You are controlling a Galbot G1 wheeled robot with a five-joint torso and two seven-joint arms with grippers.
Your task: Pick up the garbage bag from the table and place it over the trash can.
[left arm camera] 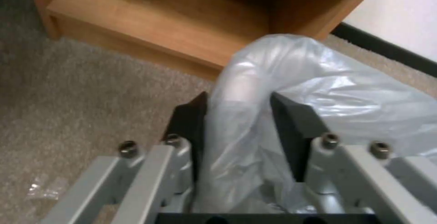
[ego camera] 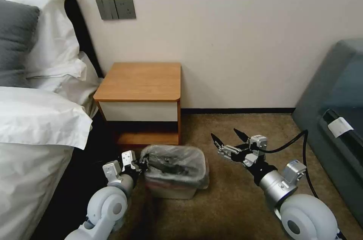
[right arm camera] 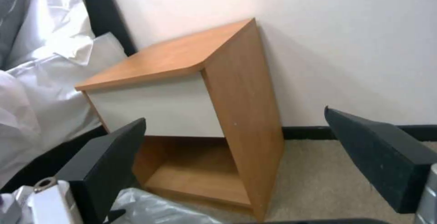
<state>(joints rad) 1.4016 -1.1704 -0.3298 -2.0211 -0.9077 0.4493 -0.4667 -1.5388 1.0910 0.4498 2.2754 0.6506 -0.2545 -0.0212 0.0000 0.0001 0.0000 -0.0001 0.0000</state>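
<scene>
A: Looking at the trash can [ego camera: 172,191], I see the garbage bag [ego camera: 177,162] already draped over its rim; it stands on the carpet [ego camera: 234,209] just in front of the table [ego camera: 140,81], whose top is bare.

B: And the left gripper [ego camera: 140,164]?

A: It is at the left edge of the can. In the left wrist view its fingers [left arm camera: 291,128] are set on both sides of a fold of film but are opening, so I judge it to be letting go of the bag.

B: The right gripper [ego camera: 227,140]?

A: It hangs to the right of the can, apart from it, fingers spread wide and holding nothing.

B: How to do it well?

A: I think: pull the film gently down over the left rim, not hard, because thin plastic tears or slips off the opposite edge.
</scene>
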